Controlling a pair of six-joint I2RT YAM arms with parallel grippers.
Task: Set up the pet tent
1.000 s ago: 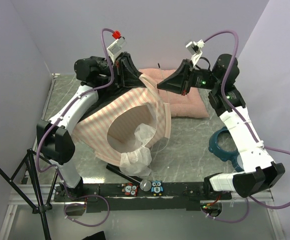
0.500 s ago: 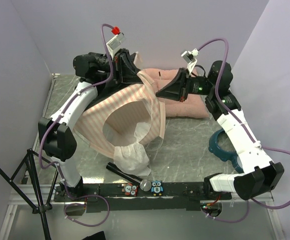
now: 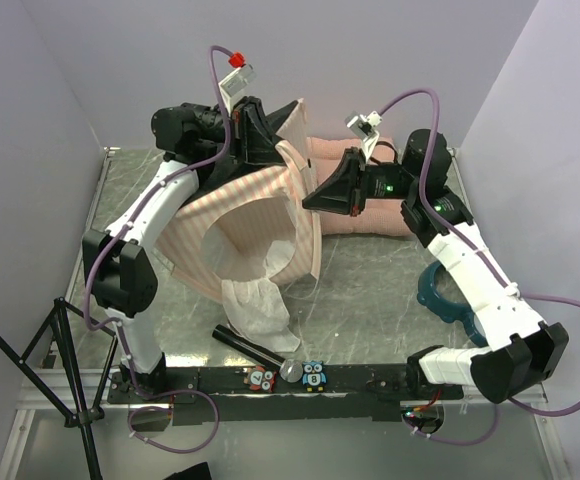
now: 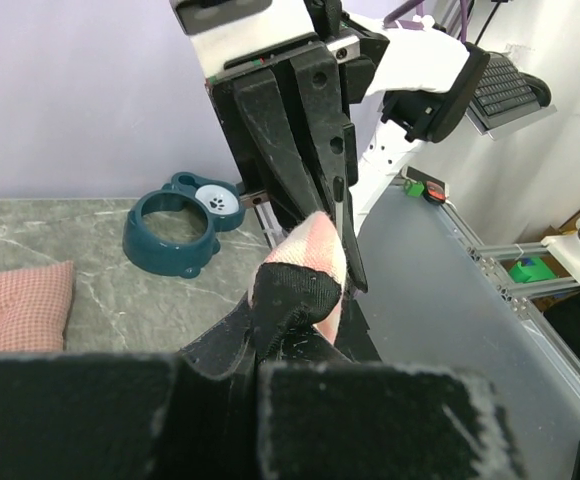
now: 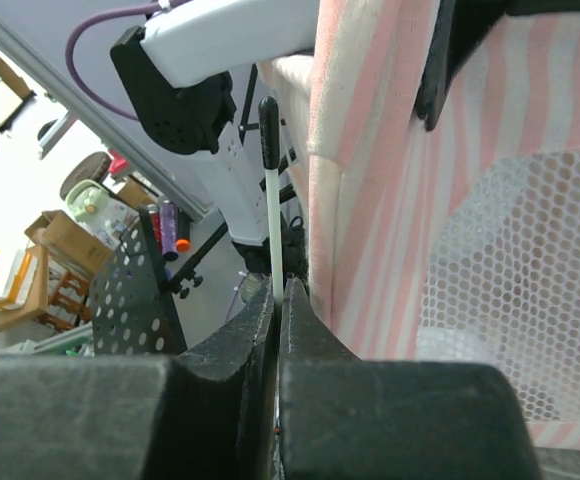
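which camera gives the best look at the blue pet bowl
The left wrist view. The blue pet bowl shows whole there, rim, wall and paw-print mark, with nothing in front of it. In the top external view it is partly hidden under the right arm. The right wrist view does not show it.

Bare table (image 3: 370, 290) right of pet tent (image 3: 260, 195)

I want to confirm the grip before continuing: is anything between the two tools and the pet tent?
Nothing visible. The left tool is shut on the striped edge of the pet tent, and the right tool is shut on its thin white pole.
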